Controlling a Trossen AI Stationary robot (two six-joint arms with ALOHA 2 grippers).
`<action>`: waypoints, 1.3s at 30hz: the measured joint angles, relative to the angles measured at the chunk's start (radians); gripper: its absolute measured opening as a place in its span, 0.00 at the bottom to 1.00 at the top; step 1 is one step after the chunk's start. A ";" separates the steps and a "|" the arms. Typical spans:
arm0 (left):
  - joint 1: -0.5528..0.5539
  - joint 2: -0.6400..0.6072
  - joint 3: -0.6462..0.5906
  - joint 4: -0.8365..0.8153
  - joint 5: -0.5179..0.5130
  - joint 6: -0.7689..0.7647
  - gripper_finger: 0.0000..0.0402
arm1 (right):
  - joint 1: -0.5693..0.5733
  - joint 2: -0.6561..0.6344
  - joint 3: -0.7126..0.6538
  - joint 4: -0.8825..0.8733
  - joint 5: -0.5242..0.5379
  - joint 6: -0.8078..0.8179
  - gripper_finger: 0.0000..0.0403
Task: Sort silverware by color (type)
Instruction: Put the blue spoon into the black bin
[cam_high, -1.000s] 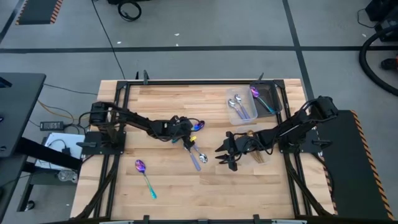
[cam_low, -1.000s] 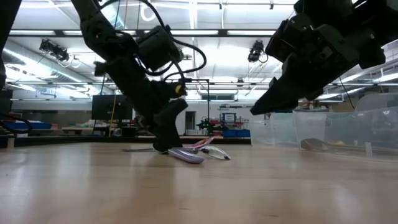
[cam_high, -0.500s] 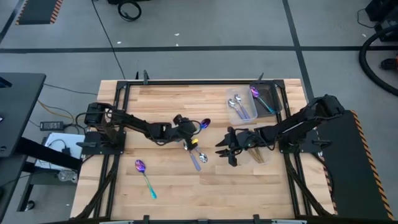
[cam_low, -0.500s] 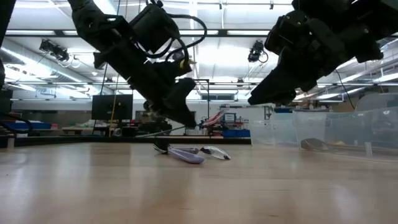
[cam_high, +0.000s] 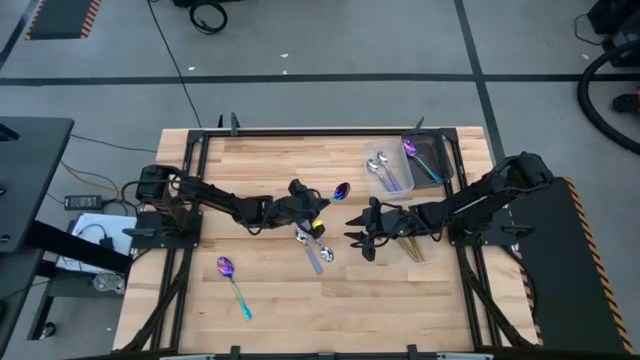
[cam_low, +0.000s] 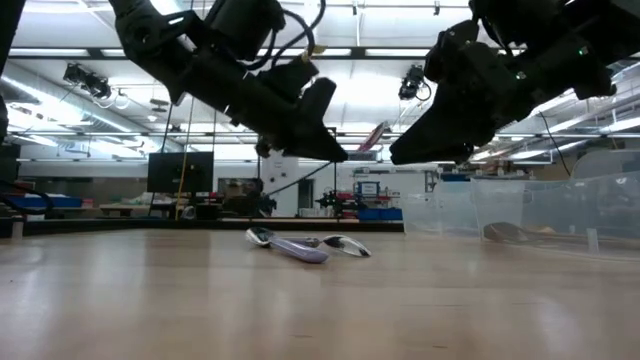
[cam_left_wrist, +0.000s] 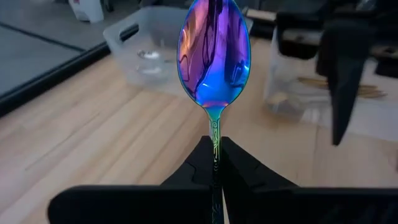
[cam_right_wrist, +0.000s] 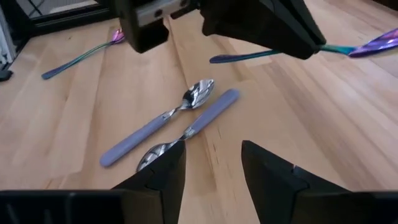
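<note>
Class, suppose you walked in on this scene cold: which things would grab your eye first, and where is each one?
The iridescent purple-blue spoon, pinched by its handle in the left end effector and held above mid-table. The right end effector hovers open just beside it. Below them, two silver spoons with lilac handles lie side by side on the wooden table.

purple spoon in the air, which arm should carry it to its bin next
Left: its tool is shut on the purple spoon. The right tool is open and empty, facing it.

Right claw (cam_high: 358, 233) faces lifted spoon (cam_high: 341, 191); table (cam_high: 270, 300) front open.
</note>
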 joint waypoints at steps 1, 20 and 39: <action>-0.003 0.000 0.000 0.010 0.000 0.002 0.05 | 0.000 -0.005 0.000 -0.009 -0.002 0.000 0.41; -0.038 0.038 0.002 0.368 0.007 0.097 0.05 | -0.051 -0.143 0.000 -0.083 -0.043 -0.027 0.48; -0.041 0.128 0.007 0.796 0.044 0.193 0.05 | -0.066 -0.138 0.000 0.185 0.030 -0.201 0.52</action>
